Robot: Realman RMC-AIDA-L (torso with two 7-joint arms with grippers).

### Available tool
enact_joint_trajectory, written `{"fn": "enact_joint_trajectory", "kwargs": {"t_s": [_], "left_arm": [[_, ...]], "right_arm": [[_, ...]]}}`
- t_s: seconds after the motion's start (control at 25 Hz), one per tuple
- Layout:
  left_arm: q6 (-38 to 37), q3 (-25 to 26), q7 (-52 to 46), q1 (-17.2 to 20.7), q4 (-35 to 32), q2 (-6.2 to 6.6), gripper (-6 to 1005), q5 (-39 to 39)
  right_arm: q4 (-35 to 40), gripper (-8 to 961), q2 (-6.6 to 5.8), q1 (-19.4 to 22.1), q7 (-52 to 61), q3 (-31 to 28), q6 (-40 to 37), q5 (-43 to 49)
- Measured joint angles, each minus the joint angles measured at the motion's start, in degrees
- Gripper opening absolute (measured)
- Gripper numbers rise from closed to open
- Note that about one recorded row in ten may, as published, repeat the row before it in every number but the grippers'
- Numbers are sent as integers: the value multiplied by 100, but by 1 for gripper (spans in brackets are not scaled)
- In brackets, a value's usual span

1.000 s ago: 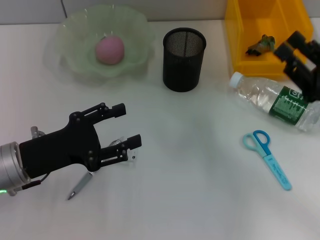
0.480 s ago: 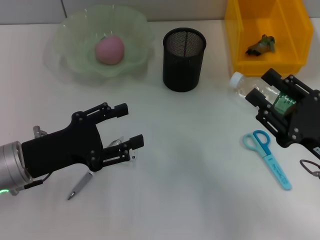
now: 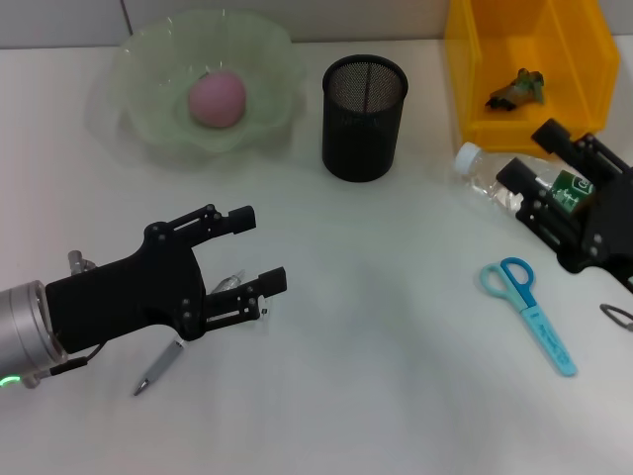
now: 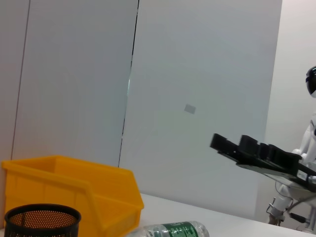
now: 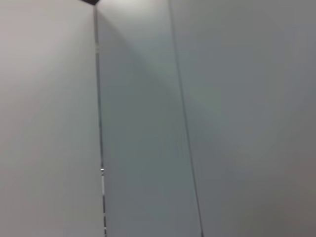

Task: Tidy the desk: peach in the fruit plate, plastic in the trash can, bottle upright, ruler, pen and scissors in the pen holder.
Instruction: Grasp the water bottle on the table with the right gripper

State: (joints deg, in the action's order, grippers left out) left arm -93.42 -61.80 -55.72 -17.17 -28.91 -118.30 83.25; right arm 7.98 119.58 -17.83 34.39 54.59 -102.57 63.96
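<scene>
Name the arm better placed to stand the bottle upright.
Right. The right gripper, jaws part open, is high above the lying bottle; the left gripper is across the desk by the pen.

Lab — white desk, another robot

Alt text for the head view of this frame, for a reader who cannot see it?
The right gripper, part open, is high above the lying bottle on the white desk, beside the yellow trash can. The open left gripper hovers over the pen. The peach sits in the fruit plate; the scissors lie flat.
</scene>
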Motion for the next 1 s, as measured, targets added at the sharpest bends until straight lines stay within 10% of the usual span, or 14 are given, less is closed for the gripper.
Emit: {"fn": "enact_joint_trajectory", "kwargs": {"t_s": [0.36, 1.0], "left_arm": [[0, 2, 0, 3, 0, 0, 783, -3], [-33, 2, 0, 53, 0, 1, 783, -2]], "right_arm": [[561, 679, -42, 55, 659, -47, -22, 35], [4732, 795, -40, 308, 5070, -44, 1566, 1836]]}}
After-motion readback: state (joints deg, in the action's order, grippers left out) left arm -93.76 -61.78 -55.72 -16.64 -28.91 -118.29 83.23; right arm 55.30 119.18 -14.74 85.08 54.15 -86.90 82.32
